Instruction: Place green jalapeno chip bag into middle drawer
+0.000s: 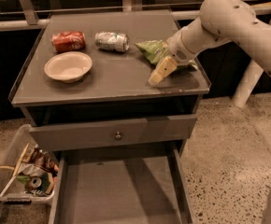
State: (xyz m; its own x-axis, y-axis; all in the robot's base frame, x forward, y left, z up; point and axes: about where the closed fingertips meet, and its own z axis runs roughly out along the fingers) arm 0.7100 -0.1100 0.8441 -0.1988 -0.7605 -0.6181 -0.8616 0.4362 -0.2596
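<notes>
The green jalapeno chip bag (150, 50) lies on the cabinet top (107, 85), right of centre, with white lettering showing. My gripper (160, 72) comes in from the right on a cream arm and hangs at the bag's right front edge, low over the top and partly covering the bag's right end. The middle drawer (119, 188) is pulled out below the cabinet; its flat gray floor is bare.
A red can (68, 40) and a silver can (111, 40) lie on their sides at the back of the top. A cream bowl (68, 66) sits front left. A closed drawer front with a round knob (118, 135) is above the open drawer. A bin of clutter (25, 174) stands at the lower left.
</notes>
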